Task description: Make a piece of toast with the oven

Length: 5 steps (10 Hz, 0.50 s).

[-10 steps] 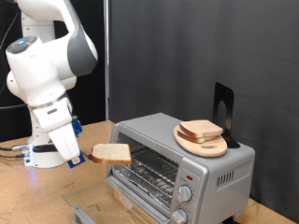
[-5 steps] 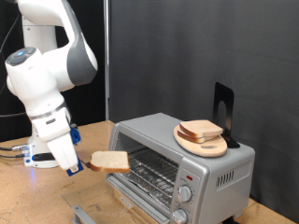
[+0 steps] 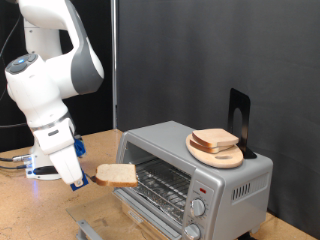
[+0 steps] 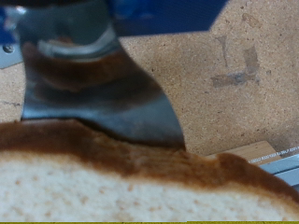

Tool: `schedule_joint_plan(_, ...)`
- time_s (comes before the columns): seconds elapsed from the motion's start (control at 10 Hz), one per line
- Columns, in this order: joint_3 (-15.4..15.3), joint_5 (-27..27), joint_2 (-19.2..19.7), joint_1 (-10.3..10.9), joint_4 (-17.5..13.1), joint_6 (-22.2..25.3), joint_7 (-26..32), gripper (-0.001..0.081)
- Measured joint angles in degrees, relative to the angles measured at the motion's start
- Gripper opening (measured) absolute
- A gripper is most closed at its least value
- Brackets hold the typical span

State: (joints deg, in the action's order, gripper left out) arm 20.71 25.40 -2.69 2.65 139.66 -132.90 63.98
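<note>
Hand (image 3: 84,181): closed on a spatula with the piece of toast (image 3: 117,175) resting on its blade, at the exterior view's left, slice held roughly flat in the air. Wrist view confirms: the toast's crust and pale crumb fill the lower part of the picture, right against the spatula's metal blade.

Change over the last second: the arm has dropped slightly and the slice has come down with it, staying beside the oven's opening. In the last half second the shift is small. The toast now sits just outside the oven (image 3: 195,170), near the opening's left end and above the lowered glass door (image 3: 130,205). Judgement: the loading step is under way; slice not yet on the rack.

On top of the oven: round wooden plate (image 3: 215,156) with spare slices (image 3: 215,139) stacked on it, dark stand (image 3: 238,118) behind.

Surface: brown particle-board tabletop (image 3: 30,210), scuffed in the wrist view. Room: black curtain backdrop (image 3: 200,50); cables at the arm's base.
</note>
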Motion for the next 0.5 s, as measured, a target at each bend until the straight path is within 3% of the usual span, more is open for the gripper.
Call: schedule_joint_plan(0.5,-3.2,-0.6,1.7,1.2,1.0,-4.5,-4.3,0.0325)
